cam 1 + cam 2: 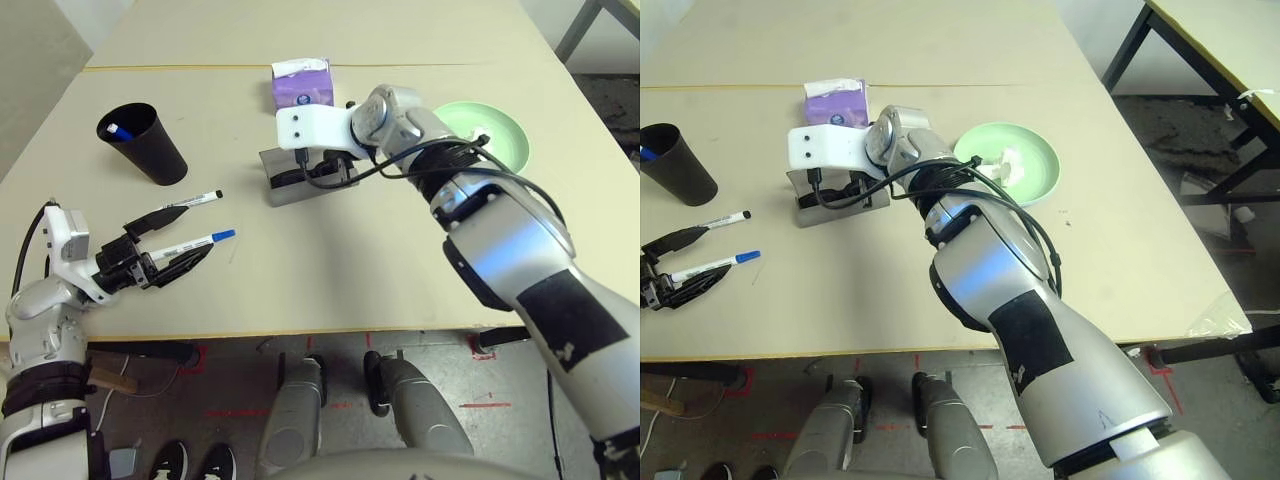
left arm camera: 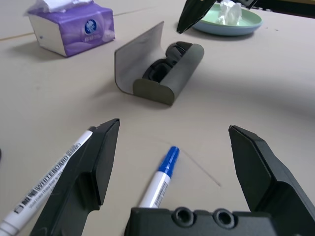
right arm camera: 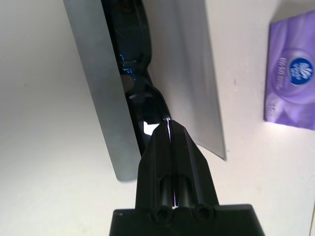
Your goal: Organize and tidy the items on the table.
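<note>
Beige tabletop (image 1: 340, 270) with a thin yellowish seam (image 1: 200, 68) is set above a grey floor (image 1: 240, 385) marked with red tape. The glasses case (image 1: 293, 192) is taken as the landmark. Over it, the right gripper (image 3: 171, 123) is seen with its fingers closed together, their tips overlapping one end of the black sunglasses (image 3: 142, 93); whether these are touched cannot be told. The sunglasses are contained in the case, whose lid is raised. On the robot's left of the case, the left gripper (image 2: 174, 130) is held wide open, nothing being gripped. Between its fingers the blue-capped marker (image 2: 161, 179) is seen on the tabletop, and the black-capped marker (image 2: 47, 184) is seen beside one finger, outside the gap. Farther to the left of the case, the black cup (image 1: 145, 145) is upright, with a blue-ended pen (image 1: 119, 132) inside. Beyond the case a purple tissue pack (image 1: 302, 88) is placed. To its right, crumpled white tissue (image 1: 1010, 165) is held on the light-green plate (image 1: 1040, 168).
</note>
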`<state>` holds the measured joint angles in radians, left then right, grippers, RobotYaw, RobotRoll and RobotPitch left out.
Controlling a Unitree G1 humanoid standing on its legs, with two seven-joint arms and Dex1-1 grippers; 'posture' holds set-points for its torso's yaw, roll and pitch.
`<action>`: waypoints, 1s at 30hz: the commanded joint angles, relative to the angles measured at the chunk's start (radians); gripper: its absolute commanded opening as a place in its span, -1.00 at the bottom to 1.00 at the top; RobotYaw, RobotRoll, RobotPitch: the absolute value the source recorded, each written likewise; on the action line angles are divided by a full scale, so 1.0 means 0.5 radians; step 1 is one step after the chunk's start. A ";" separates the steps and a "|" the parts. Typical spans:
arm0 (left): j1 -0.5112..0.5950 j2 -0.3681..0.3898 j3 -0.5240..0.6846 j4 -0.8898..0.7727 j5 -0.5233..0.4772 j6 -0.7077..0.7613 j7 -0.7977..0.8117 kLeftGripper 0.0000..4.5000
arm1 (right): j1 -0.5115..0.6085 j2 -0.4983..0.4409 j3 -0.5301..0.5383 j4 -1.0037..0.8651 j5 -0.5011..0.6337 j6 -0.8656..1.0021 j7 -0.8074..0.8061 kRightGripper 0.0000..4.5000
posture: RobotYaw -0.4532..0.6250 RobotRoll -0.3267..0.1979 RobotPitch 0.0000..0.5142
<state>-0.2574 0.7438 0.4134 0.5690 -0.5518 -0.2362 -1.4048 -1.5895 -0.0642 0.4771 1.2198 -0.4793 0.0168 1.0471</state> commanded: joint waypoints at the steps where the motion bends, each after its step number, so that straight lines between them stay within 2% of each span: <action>1: -0.016 -0.018 -0.028 0.059 0.033 -0.024 -0.013 1.00 | 0.002 -0.087 -0.102 -0.225 0.137 0.111 0.255 -0.98 | -0.16 0.25 -0.16; 4: -0.025 -0.036 -0.031 0.065 0.031 -0.028 -0.005 1.00 | 0.186 -0.269 -0.165 -0.648 0.256 0.344 0.506 -0.98 | -0.16 0.25 -0.17; 8: -0.008 -0.054 -0.032 0.054 0.028 -0.028 0.004 1.00 | 0.606 -0.591 -0.248 -1.433 0.398 0.790 0.744 -0.98 | -0.17 0.25 -0.17; 13: 0.001 -0.049 -0.036 0.016 0.021 0.004 0.022 1.00 | 1.265 -0.969 -0.654 -2.417 0.788 1.424 0.778 -0.98 | -0.19 0.25 -0.18; 17: -0.034 -0.004 -0.044 0.016 0.020 0.047 0.019 1.00 | 1.696 -1.164 -0.934 -2.820 1.023 1.644 0.662 -0.98 | -0.24 0.25 -0.20; 20: -0.066 0.028 -0.055 0.031 0.027 0.075 0.003 1.00 | 1.944 -1.211 -1.116 -2.993 1.169 1.692 0.532 -0.73 | -0.28 0.25 -0.21; 21: -0.079 0.036 -0.057 0.040 0.029 0.081 -0.003 1.00 | 2.008 -1.214 -1.160 -3.032 1.207 1.686 0.485 -0.59 | -0.30 0.25 -0.21; 25: -0.138 0.059 -0.074 0.075 0.042 0.096 -0.016 1.00 | 2.237 -1.280 -1.238 -3.112 1.287 1.498 0.362 0.08 | -0.32 0.25 -0.22; 28: -0.166 0.070 -0.081 0.099 0.046 0.098 -0.028 1.00 | 2.298 -1.302 -1.293 -3.108 1.493 1.634 0.365 0.60 | -0.31 0.25 -0.22; 30: -0.177 0.076 -0.084 0.104 0.047 0.099 -0.031 1.00 | 2.339 -1.282 -1.322 -3.090 1.564 1.510 0.336 0.97 | -0.31 0.25 -0.23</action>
<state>-0.3473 0.7688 0.3767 0.6074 -0.5454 -0.1919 -1.4114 -0.4367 -0.7101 -0.1636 -0.3151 0.2623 0.8063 1.2249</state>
